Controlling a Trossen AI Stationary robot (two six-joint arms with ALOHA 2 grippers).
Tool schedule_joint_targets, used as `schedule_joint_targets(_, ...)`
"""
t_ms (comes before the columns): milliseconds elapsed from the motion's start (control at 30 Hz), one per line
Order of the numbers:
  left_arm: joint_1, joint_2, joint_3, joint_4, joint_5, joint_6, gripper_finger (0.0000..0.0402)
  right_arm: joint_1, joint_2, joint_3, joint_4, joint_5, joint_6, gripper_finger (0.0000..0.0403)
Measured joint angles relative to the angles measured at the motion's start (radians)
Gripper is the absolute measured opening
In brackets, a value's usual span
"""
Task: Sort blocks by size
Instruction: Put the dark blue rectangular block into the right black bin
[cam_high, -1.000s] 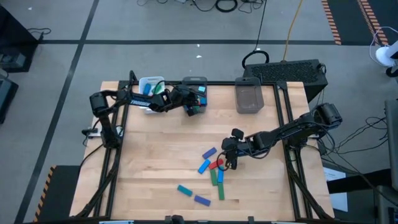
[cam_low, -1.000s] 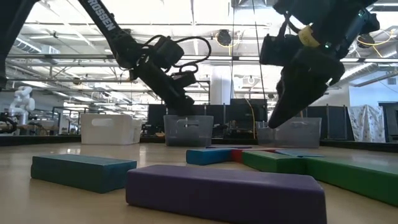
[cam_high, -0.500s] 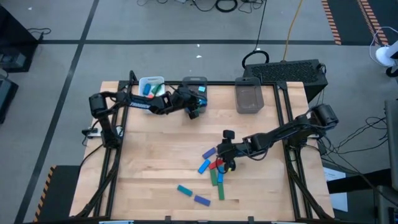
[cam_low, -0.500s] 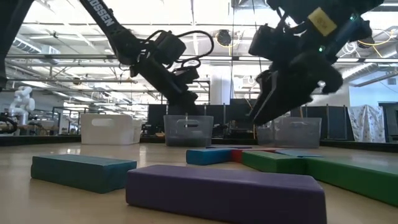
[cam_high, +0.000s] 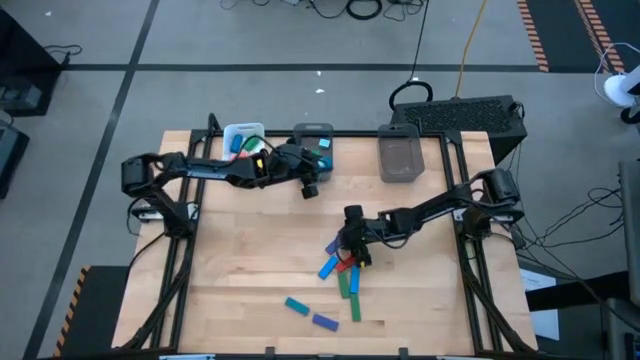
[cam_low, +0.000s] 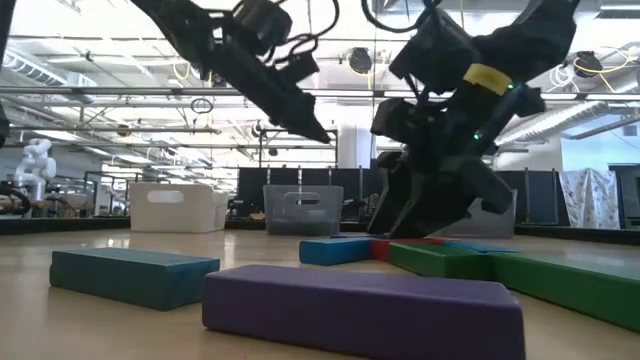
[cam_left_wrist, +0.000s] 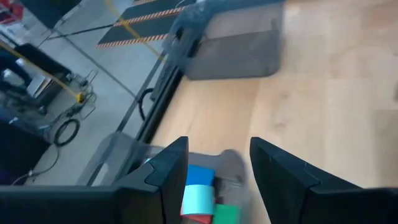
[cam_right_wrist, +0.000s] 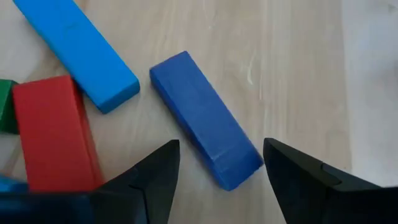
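Several blocks lie in a loose cluster on the table's near middle: a dark blue block, a light blue one, a red one and green bars. A teal block and a purple block lie nearer the front edge. My right gripper hangs open low over the cluster, a finger on either side of the dark blue block, without touching it. My left gripper is open with nothing in it, raised above the near side of the middle bin, which holds blue, teal and green blocks.
A white tray with a few blocks stands at the far left, beside the middle bin. A grey bin stands at the far right. Bare wood stretches across the table's left and right near parts.
My right gripper has moved toward the table's left edge and sunk down onto the block cluster, rolling its wrist as it went. My left gripper has risen from the middle bin and drawn a little toward the near edge.
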Motion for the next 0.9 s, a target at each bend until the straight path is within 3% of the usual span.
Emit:
schedule_joint_targets(267,-0.077,-0.061,0.000,-0.030,0.001,0.001,0.0176,-0.056,0.024,0.002,0.008,-0.155,0.023,0.0193)
schedule_joint_targets(633,-0.092,-0.068,0.000,-0.032,0.000,0.010,0.0176,-0.067,0.019,0.002,0.011,-0.178,0.114,0.0090)
schedule_joint_targets(900,-0.089,-0.068,0.000,-0.013,-0.002,0.085,0.0176,-0.066,-0.058,-0.003,-0.007,-0.172,0.123,0.0094)
